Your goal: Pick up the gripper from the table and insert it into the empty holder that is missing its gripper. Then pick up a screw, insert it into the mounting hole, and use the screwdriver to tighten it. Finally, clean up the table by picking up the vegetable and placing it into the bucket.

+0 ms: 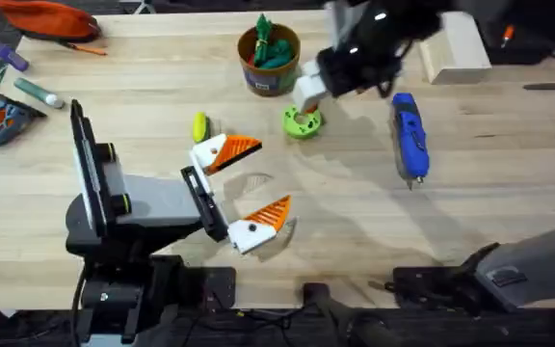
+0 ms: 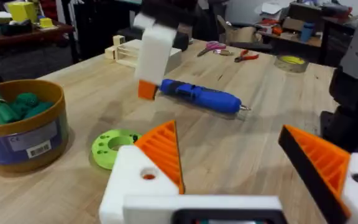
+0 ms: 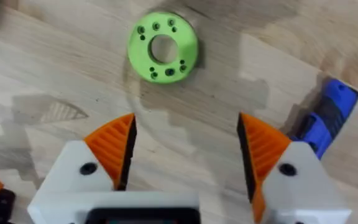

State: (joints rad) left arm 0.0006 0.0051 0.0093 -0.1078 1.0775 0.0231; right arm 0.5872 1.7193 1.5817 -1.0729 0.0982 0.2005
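Note:
My right gripper (image 3: 185,124) hangs open and empty just above the table, close over a green disc (image 3: 163,46); both its white fingers carry orange pads. In the overhead view the right gripper (image 1: 314,89) sits between the bucket (image 1: 269,60) and the blue screwdriver (image 1: 409,135), which lies flat. My left gripper (image 1: 247,188) rests open and empty at the table's middle. The yellow-green vegetable (image 1: 199,126) lies just beyond its far finger. The loose gripper, the holder and the screw are out of view.
Dark green leafy toys fill the bucket (image 2: 23,134). A wooden block (image 1: 456,48) stands at the back right. Pens, a pouch and tools lie along the left and right edges. Bare wood stretches between the left gripper and the screwdriver (image 2: 201,96).

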